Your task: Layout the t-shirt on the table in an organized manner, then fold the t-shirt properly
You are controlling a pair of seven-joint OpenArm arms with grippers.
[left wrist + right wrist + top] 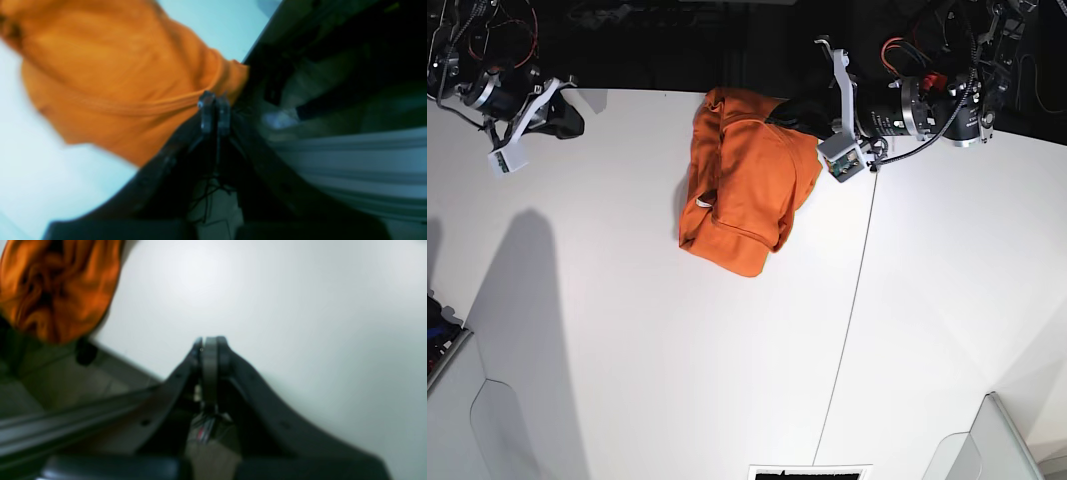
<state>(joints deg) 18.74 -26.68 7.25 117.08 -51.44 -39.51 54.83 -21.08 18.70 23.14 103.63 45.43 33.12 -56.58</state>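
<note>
Orange t-shirt (745, 190) bunched | left pincer (215, 105) clenched above t-shirt, holding nothing | right pincer (210, 346) clenched, holding nothing

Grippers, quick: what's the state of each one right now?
Left gripper: closed, fingers empty, above the t-shirt.
Right gripper: closed, empty, over the bare table.

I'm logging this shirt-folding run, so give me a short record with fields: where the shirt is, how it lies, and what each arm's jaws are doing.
shirt: orange t-shirt, bunched and wrinkled, not spread flat
place: far middle of the white table, left of the dark seam
left gripper: jaws shut, holding nothing, above the t-shirt near the table's back edge
right gripper: jaws shut, holding nothing, over bare table at the far corner, apart from the t-shirt
folding: not begun
</note>
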